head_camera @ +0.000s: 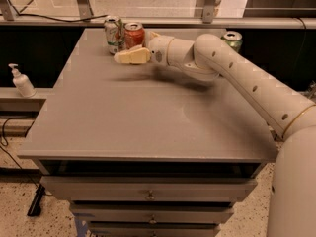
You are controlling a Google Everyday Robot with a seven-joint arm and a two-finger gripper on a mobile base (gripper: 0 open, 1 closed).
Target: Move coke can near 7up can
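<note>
gripper (129, 57): a cream-coloured two-finger gripper on a white wrist, held low over the far part of the table and pointed to the left.
gripper state: it is open, at least partly, but it cannot be told whether anything is gripped.
arm (237, 75): a white jointed arm with small dark holes along its side, stretched from the lower right across the right side of the table to the far edge.
coke can (134, 34): a red-orange drink can with a silver top, stood upright at the far edge of the table just behind the gripper. Its lower part is covered by the gripper, and contact between them cannot be judged.
7up can (113, 33): a pale whitish-silver drink can with green and orange-red markings, stood upright just left of the coke can, the two set side by side.
green can (232, 39): a dark green drink can with a silver top, seen behind the arm at the far right, well apart from the other two cans. Its base is hidden.
table (123, 127): a grey flat-topped table.
drawers (148, 194): grey drawers with small knobs, stacked under the table top.
pump bottle (21, 81): a white plastic pump bottle, stood on a ledge to the left of the table.
</note>
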